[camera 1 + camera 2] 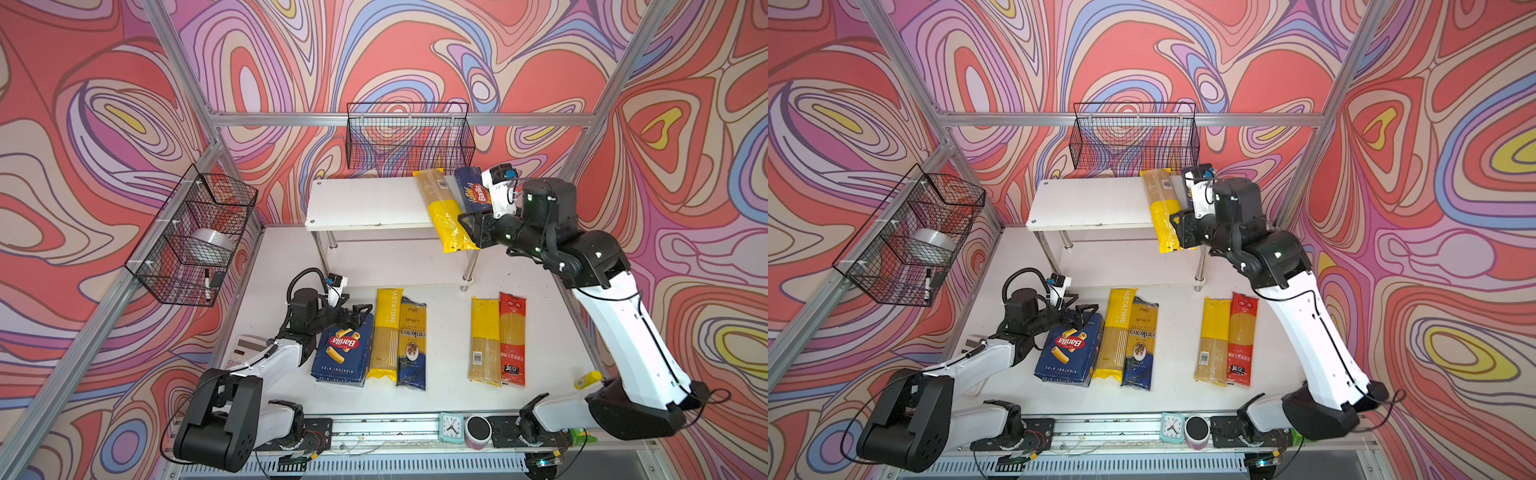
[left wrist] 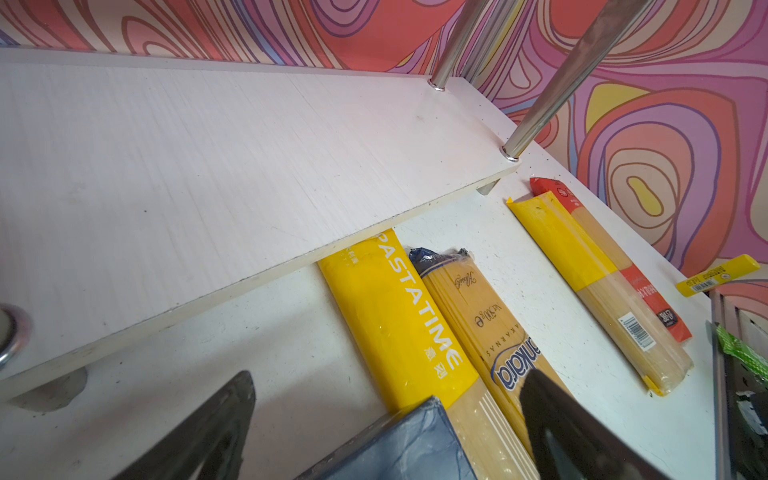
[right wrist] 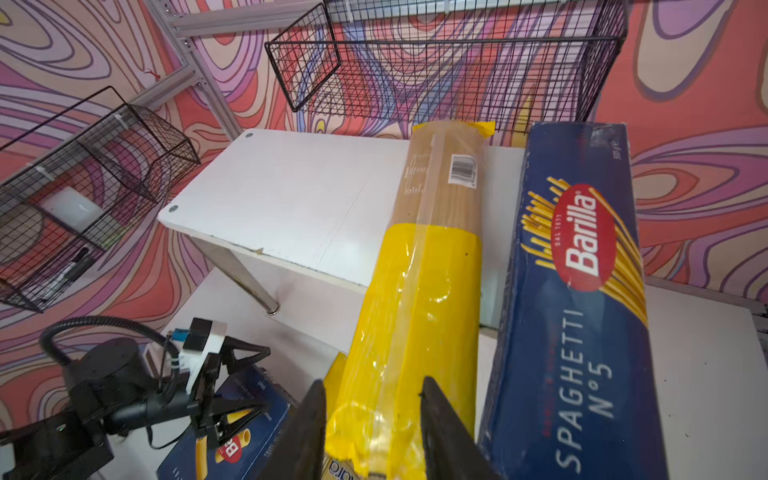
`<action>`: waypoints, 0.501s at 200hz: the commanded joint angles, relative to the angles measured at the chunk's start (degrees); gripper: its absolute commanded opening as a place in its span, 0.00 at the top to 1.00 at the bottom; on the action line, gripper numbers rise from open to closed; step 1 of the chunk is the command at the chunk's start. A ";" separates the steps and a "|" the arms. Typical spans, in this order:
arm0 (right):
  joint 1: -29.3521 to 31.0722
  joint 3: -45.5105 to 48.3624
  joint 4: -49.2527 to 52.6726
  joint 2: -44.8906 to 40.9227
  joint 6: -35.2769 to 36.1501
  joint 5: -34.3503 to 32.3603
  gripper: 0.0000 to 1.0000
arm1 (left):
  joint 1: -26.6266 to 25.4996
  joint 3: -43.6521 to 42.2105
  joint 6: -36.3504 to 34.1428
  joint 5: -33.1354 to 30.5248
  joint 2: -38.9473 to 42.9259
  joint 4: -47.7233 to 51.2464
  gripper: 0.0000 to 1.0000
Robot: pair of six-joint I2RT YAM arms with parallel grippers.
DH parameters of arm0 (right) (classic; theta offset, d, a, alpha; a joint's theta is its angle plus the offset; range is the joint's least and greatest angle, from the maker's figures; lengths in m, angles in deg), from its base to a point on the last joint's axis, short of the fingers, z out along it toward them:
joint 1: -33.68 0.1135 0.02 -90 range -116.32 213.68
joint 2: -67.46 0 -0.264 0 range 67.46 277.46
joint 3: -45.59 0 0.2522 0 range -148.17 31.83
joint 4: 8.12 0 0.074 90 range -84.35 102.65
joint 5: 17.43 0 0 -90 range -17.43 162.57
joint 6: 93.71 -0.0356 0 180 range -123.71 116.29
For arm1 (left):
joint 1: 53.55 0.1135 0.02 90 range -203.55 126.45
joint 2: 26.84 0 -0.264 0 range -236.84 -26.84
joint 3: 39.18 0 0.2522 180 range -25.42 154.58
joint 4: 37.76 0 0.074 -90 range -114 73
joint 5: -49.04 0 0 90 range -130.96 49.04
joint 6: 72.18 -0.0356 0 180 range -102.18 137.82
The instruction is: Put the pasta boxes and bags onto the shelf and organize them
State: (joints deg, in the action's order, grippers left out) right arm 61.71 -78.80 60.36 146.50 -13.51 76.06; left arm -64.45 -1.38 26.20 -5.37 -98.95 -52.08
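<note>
While the right gripper pinches the overhanging yellow bag, best slide it toward twelve o'clock, fully onto the shelf.

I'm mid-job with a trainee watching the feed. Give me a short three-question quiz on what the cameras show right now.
1. How many pasta bags lie flat on the table?
2. True or false: the spaghetti box lies on the lower board of the shelf.
3. Which item sits between the jaws of the right gripper?
A. the red bag
B. the yellow bag
C. the rigatoni box

Key: 1. four; 2. false, it lies on the top board; 3. B
</note>
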 commanded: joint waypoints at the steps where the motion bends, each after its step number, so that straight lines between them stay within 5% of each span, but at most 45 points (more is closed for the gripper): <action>1: -0.35 4.17 1.91 -1.77 -1.99 5.46 0.64 | -0.32 1.36 -0.17 0.95 -0.55 0.52 0.00; 100: -0.30 17.03 -4.21 -6.18 -2.56 7.59 0.71 | -0.35 1.54 -0.03 1.91 -0.94 0.45 0.00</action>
State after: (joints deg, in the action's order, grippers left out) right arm 61.71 -62.54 58.97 140.97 -16.02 83.99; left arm -64.47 -1.06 26.22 -4.75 -99.65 -52.03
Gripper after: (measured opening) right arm 0.292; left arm 0.994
